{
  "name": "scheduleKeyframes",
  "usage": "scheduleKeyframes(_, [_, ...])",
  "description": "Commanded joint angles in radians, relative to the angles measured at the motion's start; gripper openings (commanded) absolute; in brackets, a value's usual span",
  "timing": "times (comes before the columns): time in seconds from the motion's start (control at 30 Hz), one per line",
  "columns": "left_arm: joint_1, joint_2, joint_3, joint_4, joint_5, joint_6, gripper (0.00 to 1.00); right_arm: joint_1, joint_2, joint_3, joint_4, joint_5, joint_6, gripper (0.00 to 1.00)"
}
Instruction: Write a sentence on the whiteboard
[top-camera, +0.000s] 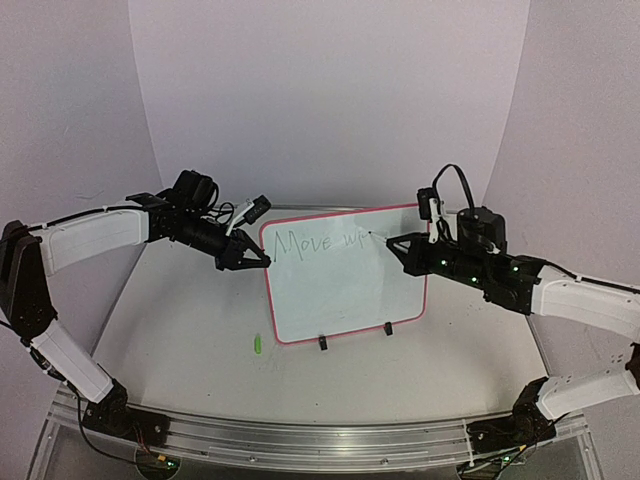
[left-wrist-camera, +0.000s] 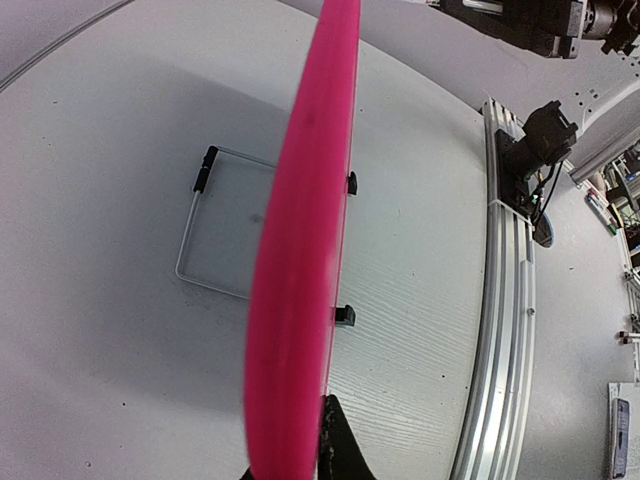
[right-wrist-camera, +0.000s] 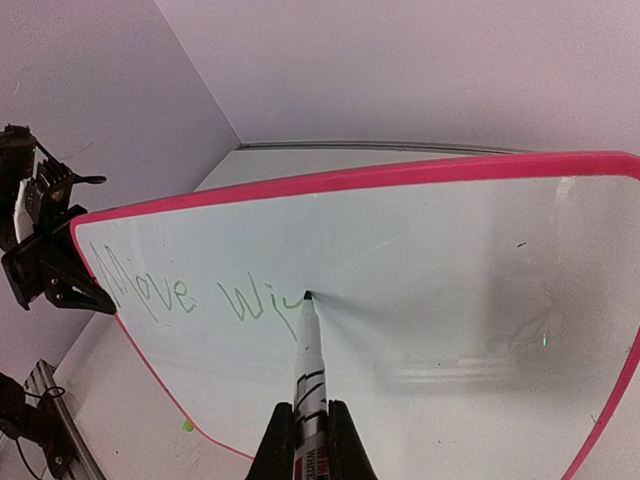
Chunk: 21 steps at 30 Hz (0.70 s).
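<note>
Whiteboard (top-camera: 345, 300) upright at mid-counter (top-camera: 170, 330), a gripper at each side.
At its left frame edge, left gripper (top-camera: 258, 260) clenched on the pink rim; small green piece (top-camera: 256, 345) on the counter just off the lower left corner. Across the top, the sentence (top-camera: 322, 243) in green, "Move Wi" legible. Right of that, right gripper (top-camera: 392, 242) grasping a marker (right-wrist-camera: 306, 350), tip touching the board at the last letter.

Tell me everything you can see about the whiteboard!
The whiteboard is a small white rectangle with a pink-red frame and rounded corners. It stands on two black clip feet and a wire stand, leaning back. Green words begin along its top. The left gripper pinches its left edge, and a marker in the right gripper touches its face.
</note>
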Motion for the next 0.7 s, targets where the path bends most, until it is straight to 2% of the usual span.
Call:
scheduleKeyframes(0.0, [0.006,0.020,0.003,-0.019,-0.073,0.045,0.00,-0.005,-0.051,-0.010,0.005,-0.038,-0.001,0.00])
scheduleKeyframes(0.17, [0.006,0.022,0.004,-0.018,-0.071,0.044,0.00,-0.005,-0.070,0.004,0.005,-0.080,-0.011,0.00])
scheduleKeyframes(0.67, [0.006,0.019,0.003,-0.019,-0.071,0.045,0.00,-0.005,0.017,0.046,0.035,-0.030,-0.036,0.00])
